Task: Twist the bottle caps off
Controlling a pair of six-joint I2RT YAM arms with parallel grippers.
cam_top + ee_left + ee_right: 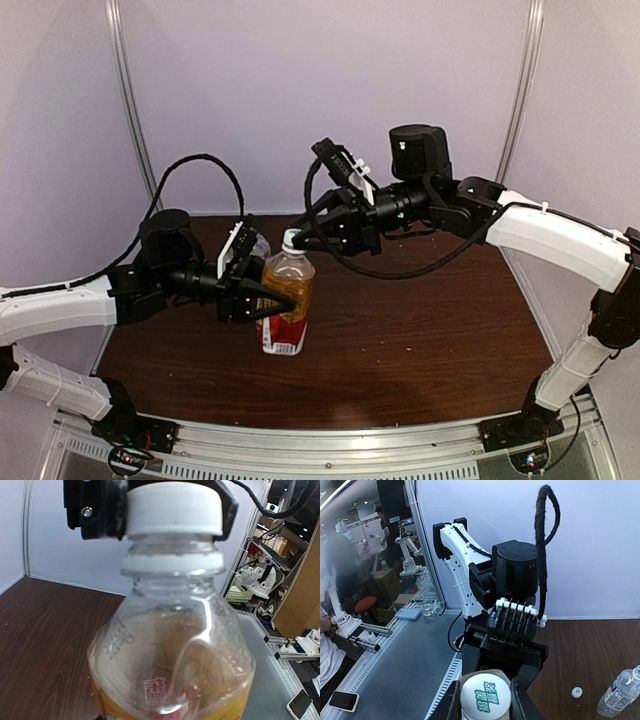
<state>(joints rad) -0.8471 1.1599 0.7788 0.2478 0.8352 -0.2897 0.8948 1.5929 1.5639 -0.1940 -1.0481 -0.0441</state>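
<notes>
The worktop [420,340] is dark wood grain. White panels [250,90] stand along its far edge and both sides. A ribbed metal rail [330,440] runs along its near edge. In the right wrist view a grey surface [405,665] lies just off the worktop, with a phone [342,700] on it. Farther from the worktop are a blue tray [409,613], a red stool [365,604] and a cardboard box [387,582]. In the left wrist view a white basket [239,587] sits beyond the worktop.

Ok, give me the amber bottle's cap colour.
The cap is white; clearest in the left wrist view.
</notes>
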